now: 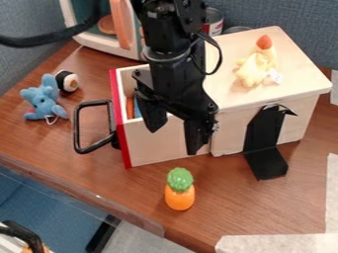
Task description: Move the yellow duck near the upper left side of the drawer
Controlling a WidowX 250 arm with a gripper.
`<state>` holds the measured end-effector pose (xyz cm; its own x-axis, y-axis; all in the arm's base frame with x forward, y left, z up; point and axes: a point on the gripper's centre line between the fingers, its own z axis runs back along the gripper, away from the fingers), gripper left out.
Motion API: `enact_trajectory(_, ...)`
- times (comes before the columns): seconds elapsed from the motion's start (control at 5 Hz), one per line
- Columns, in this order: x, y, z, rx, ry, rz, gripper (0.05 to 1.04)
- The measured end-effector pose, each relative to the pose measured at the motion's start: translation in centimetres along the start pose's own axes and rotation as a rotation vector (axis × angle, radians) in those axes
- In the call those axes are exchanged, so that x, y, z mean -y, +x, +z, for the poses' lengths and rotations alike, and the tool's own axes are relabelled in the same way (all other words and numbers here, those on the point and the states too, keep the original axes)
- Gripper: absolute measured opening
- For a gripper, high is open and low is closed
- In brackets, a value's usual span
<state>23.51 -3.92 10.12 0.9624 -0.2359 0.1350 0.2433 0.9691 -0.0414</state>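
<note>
Evidently free of any load, the gripper (173,141) hangs by the pulled-out drawer's (155,149) six o'clock wall, its fingers spread apart. Inside the drawer, something orange-brown (130,105) and something blue (137,108) show. The yellow plush duck (253,70) rests on the wooden cabinet top (231,47), between one and two o'clock. Toward eleven, a round brown piece (106,24) sits within the toy microwave (109,47).

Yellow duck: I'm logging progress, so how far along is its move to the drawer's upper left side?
No part of the move looks done: the yellow duck lies on the wooden cabinet top. Nothing is in hand: the open gripper hangs over the open drawer. Grasping, carrying and placing seem left.
</note>
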Motion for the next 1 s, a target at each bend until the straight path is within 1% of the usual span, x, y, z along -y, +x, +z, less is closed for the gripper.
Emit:
enact_trajectory(0.2,0.0,-0.2,-0.4,-0.026,-0.003,0.009,1.0)
enact_trajectory(0.4,1.5,3.1,1.5,0.018,-0.006,-0.028,1.0)
enact_trajectory(0.6,1.3,6.3,3.0,0.03,0.001,0.004,1.0)
enact_trajectory(0.8,0.7,9.6,3.8,0.056,0.045,0.063,1.0)
enact_trajectory(1.0,1.1,11.6,2.8,0.051,0.097,0.097,1.0)
